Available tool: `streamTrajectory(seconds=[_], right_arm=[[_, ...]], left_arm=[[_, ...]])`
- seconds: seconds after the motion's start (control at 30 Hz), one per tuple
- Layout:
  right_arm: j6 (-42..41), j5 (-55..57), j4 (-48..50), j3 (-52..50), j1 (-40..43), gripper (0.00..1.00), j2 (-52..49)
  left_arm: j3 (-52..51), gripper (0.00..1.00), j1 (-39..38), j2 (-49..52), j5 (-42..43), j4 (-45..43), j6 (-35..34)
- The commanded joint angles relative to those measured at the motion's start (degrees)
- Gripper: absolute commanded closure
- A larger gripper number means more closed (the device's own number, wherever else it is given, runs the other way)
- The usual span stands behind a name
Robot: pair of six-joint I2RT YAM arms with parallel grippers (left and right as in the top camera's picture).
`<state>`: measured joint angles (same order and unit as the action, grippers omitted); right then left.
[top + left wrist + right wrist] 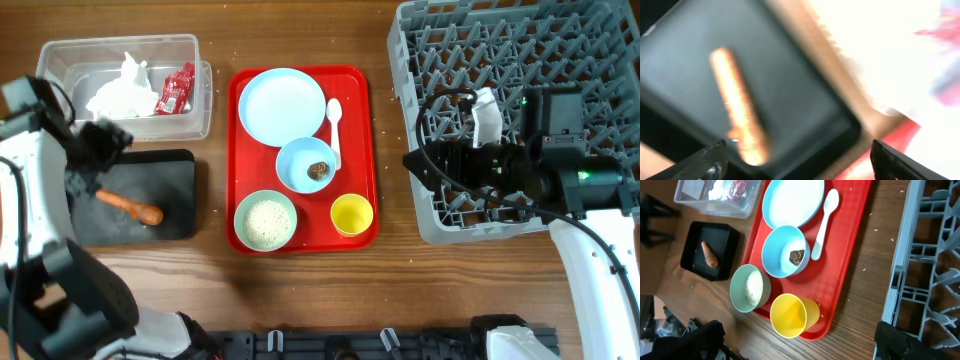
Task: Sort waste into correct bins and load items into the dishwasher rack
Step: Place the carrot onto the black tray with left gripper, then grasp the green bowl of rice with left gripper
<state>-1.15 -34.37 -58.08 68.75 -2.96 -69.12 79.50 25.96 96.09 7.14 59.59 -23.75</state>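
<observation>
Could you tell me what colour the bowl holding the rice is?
The bowl is pale green, clearest in the right wrist view.

Orange carrot (130, 207) on black tray (175, 185); red serving tray (357, 150) holds yellow cup (352, 214); peg-gridded rack (450, 50) is grey.

The brown wooden table (300, 300) I work at carries four things directly on its top. At the far left sits the clear tub (120, 40), and just nearer than it, close beside its near wall, lies the shallow black tray (180, 190). The flat red tray (355, 130) lies in the middle, apart from both. On the right stands the grey dishwasher rack (560, 40), running out of my overhead view.
</observation>
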Motion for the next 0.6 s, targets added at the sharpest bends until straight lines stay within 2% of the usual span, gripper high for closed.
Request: streamTrajectory(seconds=[0.0, 0.13, 0.3, 0.47, 0.57], right_arm=[[0.5, 0.5, 0.6, 0.9, -0.2, 0.00, 0.0], [0.5, 0.5, 0.6, 0.9, -0.2, 0.00, 0.0], [0.7, 0.5, 0.5, 0.9, -0.2, 0.00, 0.0], [0.7, 0.5, 0.5, 0.9, -0.2, 0.00, 0.0], [0.7, 0.5, 0.4, 0.9, -0.2, 0.00, 0.0]], left_arm=[[2.4, 0.08, -8.6, -6.9, 10.4, 1.8, 13.2], [2.0, 0.09, -26.4, -8.0, 9.5, 7.2, 13.1], [-2.5, 0.10, -42.6, -8.0, 3.7, 7.8, 13.1], [-16.0, 0.12, -55.6, -8.0, 2.9, -3.5, 14.4], [-23.0, 0.21, -59.6, -8.0, 1.7, -10.5, 14.4]])
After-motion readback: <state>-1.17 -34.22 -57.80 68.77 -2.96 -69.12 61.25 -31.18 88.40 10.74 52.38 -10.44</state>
